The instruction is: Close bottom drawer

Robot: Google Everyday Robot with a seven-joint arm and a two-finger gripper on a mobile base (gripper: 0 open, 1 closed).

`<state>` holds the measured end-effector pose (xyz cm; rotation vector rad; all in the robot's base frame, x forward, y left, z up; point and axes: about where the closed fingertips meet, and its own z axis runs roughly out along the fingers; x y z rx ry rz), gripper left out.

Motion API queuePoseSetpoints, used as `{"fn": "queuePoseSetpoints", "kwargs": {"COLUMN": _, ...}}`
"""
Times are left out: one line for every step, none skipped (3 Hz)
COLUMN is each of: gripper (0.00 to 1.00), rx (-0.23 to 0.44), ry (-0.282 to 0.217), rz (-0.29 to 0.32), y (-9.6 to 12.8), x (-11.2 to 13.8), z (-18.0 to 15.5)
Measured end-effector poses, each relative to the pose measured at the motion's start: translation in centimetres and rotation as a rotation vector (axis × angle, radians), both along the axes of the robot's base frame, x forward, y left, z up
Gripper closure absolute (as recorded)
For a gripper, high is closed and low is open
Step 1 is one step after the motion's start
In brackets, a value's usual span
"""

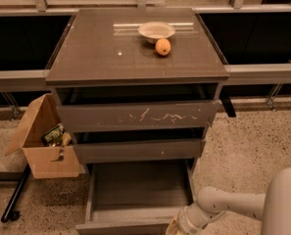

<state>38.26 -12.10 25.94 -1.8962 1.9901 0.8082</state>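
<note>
Arm low at the right, gripper at the bottom edge

The white arm (233,205) entered from the lower right corner; its thick rounded outer link (284,199) stood nearly upright against the right edge; a slimmer forearm ran from it leftward, almost level and rising slightly toward its end; the ringed wrist (191,218) bent downward and to the left; the gripper (176,227) sat at the very bottom of the view, right of centre, pointing down-left; only its pale base showed, the rest cut off by the frame.
</note>
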Motion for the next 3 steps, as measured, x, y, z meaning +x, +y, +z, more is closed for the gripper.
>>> {"fn": "queuePoseSetpoints", "kwargs": {"gripper": 1.00, "rx": 0.020, "ry": 0.025, "rz": -0.004, "y": 0.2, "x": -0.9, "z": -3.5}}
{"fn": "queuePoseSetpoints", "kwargs": {"gripper": 1.00, "rx": 0.030, "ry": 0.103, "rz": -0.013, "y": 0.5, "x": -1.3, "z": -9.3}}
{"fn": "queuePoseSetpoints", "kwargs": {"gripper": 1.00, "rx": 0.029, "ry": 0.095, "rz": -0.021, "y": 0.4, "x": -0.7, "z": -9.7}}
